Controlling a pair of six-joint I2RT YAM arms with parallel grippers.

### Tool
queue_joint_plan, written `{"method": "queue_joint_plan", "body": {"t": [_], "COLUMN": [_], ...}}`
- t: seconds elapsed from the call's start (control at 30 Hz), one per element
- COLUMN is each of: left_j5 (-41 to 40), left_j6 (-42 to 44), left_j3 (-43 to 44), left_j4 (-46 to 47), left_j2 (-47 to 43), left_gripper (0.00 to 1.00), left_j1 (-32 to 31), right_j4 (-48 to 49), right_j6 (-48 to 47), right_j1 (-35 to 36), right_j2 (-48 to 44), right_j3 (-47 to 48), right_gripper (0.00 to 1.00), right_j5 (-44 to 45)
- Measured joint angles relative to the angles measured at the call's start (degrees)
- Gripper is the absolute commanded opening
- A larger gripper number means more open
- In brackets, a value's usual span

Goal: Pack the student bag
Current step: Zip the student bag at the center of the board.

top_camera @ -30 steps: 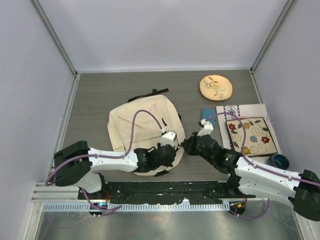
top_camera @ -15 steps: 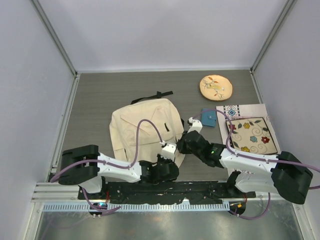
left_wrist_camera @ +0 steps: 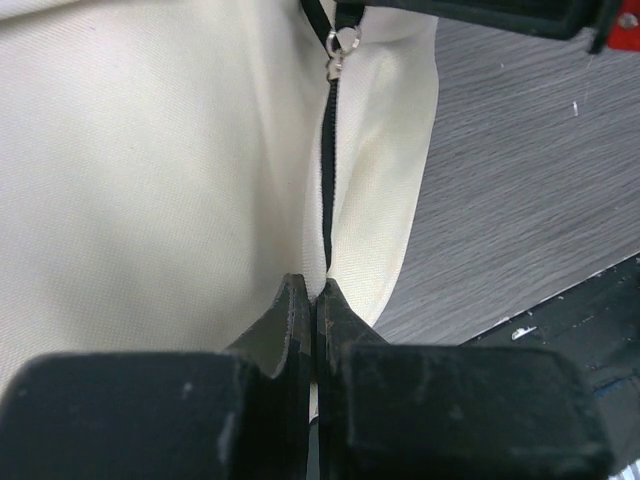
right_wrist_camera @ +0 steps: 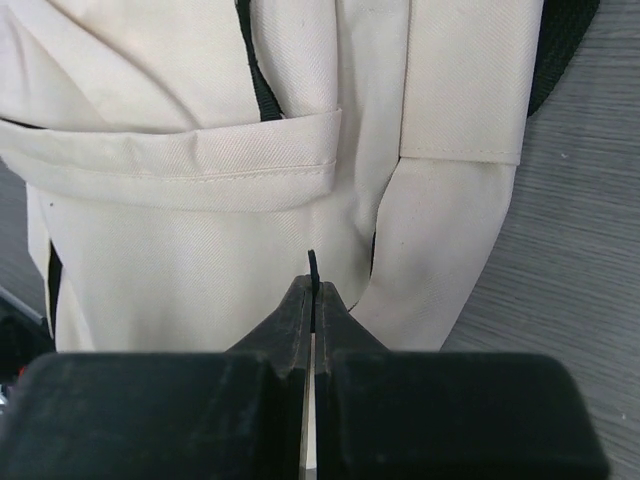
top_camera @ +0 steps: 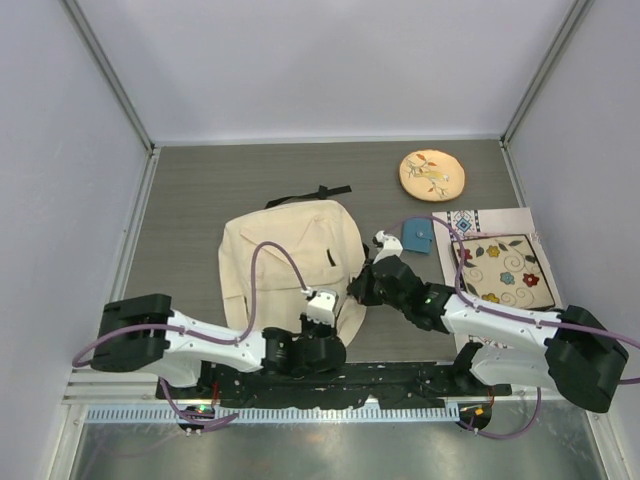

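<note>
**Both pincers clamped on the bag along its zip line**

Nearest, the left gripper (left_wrist_camera: 315,300) is clenched on the near hem of the cream soft-fabric student bag (top_camera: 285,250), right at its black zip (left_wrist_camera: 326,180), apparently to anchor the cloth. The right gripper (right_wrist_camera: 313,290), at the bag's right edge, pinches a thin black tab (right_wrist_camera: 312,258), probably to draw the zip. The bag lies flat mid-table. The grey wood-grain table (top_camera: 190,190) offers room left and beyond. On the right sit a small teal square item (top_camera: 417,233), a patterned floral mat (top_camera: 502,272) and a round tan embroidered disc (top_camera: 432,174).

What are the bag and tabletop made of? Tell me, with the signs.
The student bag: seemingly woven cotton canvas, matte cream; fine diagonal weave and soft folds show. The table: likely grey wood-look laminate, matte; streaky grain.
</note>
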Motion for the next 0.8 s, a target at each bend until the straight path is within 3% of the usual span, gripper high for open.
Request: {"method": "queue_joint_plan", "body": {"t": [0.2, 0.53, 0.63, 0.67, 0.8], "left_j5": [-0.3, -0.3, -0.3, -0.4, -0.6], "left_j6": [-0.6, 0.0, 0.0, 0.0, 0.3], "left_j3": [-6.3, -11.2, -11.4, -11.4, -10.4], "left_j4": [0.2, -0.7, -1.6, -1.8, -4.8], "left_j2": [-10.4, -21.2, -22.4, -22.5, -22.2], "left_gripper": [0.0, 0.0, 0.27, 0.46, 0.73], "left_j1": [-0.1, -0.2, -0.2, -0.2, -0.6], "right_j4": [1.0, 4.2, 4.8, 4.9, 3.5], "right_j6": [1.2, 1.5, 1.5, 1.4, 0.9], "right_j1": [0.9, 1.4, 1.6, 1.7, 1.7], "right_j2": [-3.3, -0.1, 0.1, 0.0, -1.0], "right_j3": [-1.9, -0.3, -0.3, -0.3, -0.5], "right_gripper": [0.01, 0.01, 0.01, 0.01, 0.01], "right_j5": [-0.5, -3.0, -3.3, -3.0, 0.6]}}
